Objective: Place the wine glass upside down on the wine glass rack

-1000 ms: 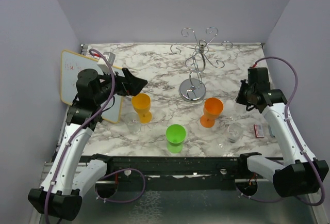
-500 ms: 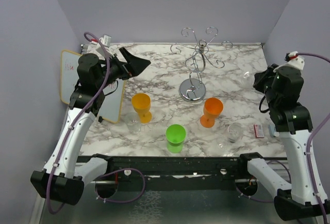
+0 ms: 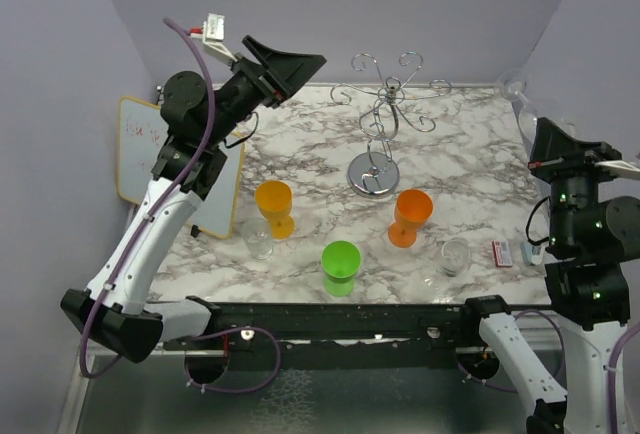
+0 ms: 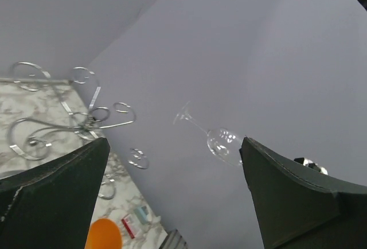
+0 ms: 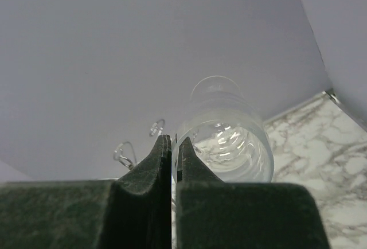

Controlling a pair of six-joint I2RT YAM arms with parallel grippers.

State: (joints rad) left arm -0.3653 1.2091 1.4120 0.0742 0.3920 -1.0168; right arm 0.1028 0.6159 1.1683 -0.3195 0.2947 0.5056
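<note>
A clear wine glass [image 5: 229,140] is pinched by its rim in my right gripper [image 5: 174,140], which is shut on it. The glass is lifted high by the right wall [image 3: 520,99], above and right of the wine glass rack [image 3: 385,124]. From the left wrist view the wine glass [image 4: 222,141] hangs tilted in the air, its foot pointing toward the rack [image 4: 63,123]. My left gripper [image 3: 292,62] is raised high at the back left and stands open [image 4: 175,146] with nothing between its fingers. Two rack curls [image 5: 129,151] show left of the right fingers.
On the marble table stand two orange cups [image 3: 274,204] [image 3: 410,214], a green cup [image 3: 340,264] and two small clear glasses [image 3: 258,242] [image 3: 455,254]. A whiteboard [image 3: 150,149] leans at the left. A small red box [image 3: 501,253] lies at the right. Grey walls close in all around.
Both arms have risen. The right gripper has lifted the wine glass further up beside the right wall. The left gripper has swung up and toward the back, still open.
</note>
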